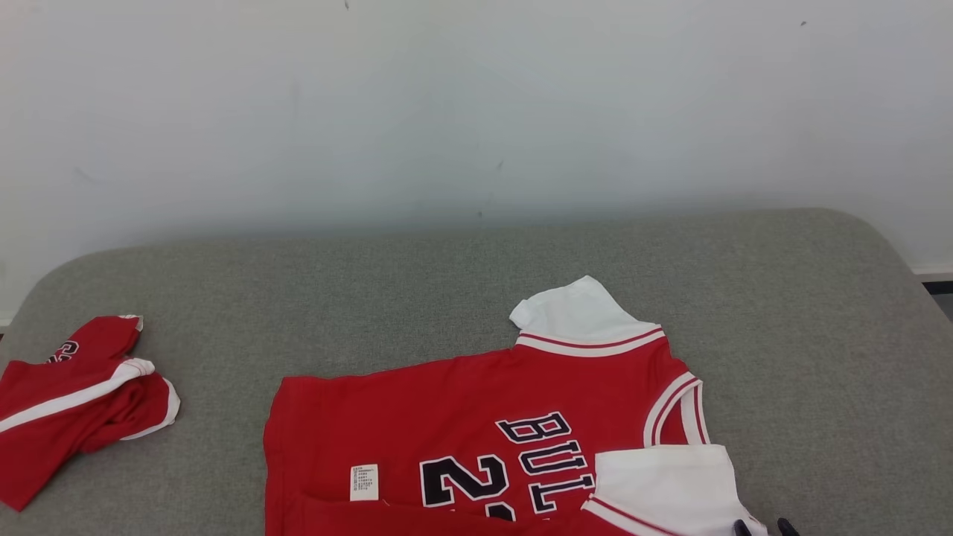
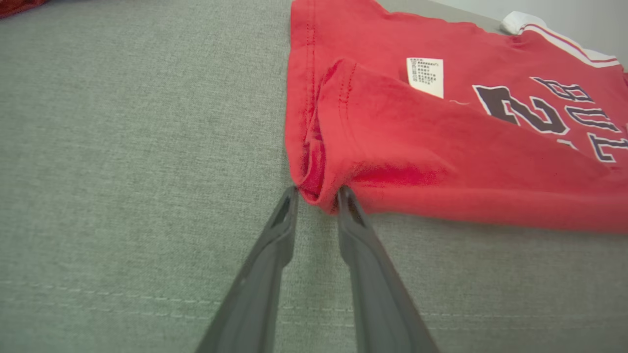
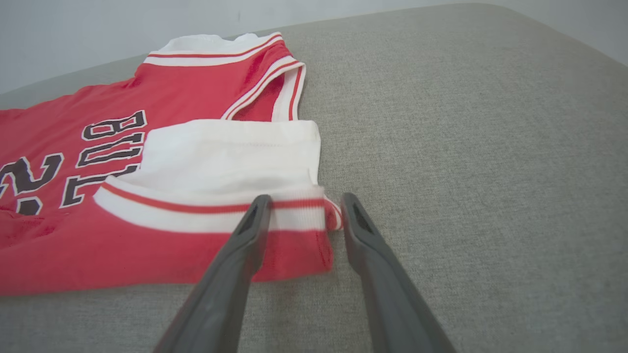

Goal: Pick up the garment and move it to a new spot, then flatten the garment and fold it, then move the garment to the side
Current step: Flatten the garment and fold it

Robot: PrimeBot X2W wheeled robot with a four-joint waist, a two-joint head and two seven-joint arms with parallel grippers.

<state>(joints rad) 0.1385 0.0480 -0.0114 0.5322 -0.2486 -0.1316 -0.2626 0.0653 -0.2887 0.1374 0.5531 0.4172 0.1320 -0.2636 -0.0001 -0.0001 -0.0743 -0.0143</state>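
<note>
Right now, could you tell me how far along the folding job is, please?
Done: the jersey lies flat on the cushion with its near edge folded over. In hand: left gripper and right gripper, jaws parted, at that fold's corners. Remaining: further folds, moving it aside.

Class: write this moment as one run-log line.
red jersey: near edge folded over | left pincer: parted, straddling hem corner | right pincer: parted at white sleeve
</note>
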